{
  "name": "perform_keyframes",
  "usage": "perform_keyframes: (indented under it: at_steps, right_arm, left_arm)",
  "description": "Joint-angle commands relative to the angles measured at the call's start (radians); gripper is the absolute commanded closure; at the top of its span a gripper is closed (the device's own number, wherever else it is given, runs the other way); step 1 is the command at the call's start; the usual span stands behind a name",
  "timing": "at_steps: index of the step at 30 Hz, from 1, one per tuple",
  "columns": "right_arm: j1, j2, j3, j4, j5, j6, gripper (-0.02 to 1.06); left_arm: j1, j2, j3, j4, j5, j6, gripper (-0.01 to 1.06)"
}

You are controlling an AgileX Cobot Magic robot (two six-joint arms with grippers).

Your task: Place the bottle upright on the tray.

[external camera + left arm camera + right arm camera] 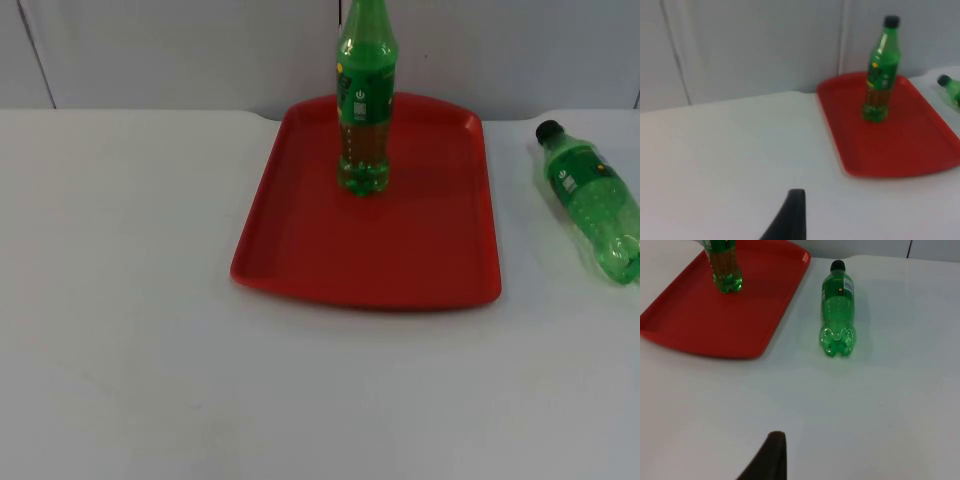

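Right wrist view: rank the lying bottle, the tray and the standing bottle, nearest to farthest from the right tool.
1. Lying bottle, on the bare table beside the tray.
2. Red tray; its near edge is about as close, hard to call.
3. Standing bottle, upright on the tray, farthest.

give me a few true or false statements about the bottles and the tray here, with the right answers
1. A green plastic bottle with a black cap stands upright on the red plastic tray. True.
2. A second green plastic bottle lies on its side on the white table, beside the tray. True.
3. The lying bottle touches the tray's edge. False: a strip of bare table separates them.
4. The lying bottle has lost its cap. False: a black cap is on it.
5. The upright bottle stands at the tray's near edge. False: it stands toward the far end, by the grey partition wall.
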Motion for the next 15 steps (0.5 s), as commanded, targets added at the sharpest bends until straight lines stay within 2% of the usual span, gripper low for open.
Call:
perform_keyframes:
  at_steps: [1,4,15]
  right_arm:
    - [-0.006,-0.003,0.000,0.004,-0.006,-0.002,0.00]
    - [-0.006,-0.003,0.000,0.004,-0.006,-0.002,0.00]
    - [-0.006,-0.003,0.000,0.004,-0.006,-0.002,0.00]
  left_arm:
    - [0.003,-0.003,0.004,-0.028,0.030,0.034,0.15]
    - [0.003,-0.003,0.004,-0.023,0.064,0.032,0.15]
    - [0.003,-0.003,0.004,0.077,0.065,-0.030,0.15]
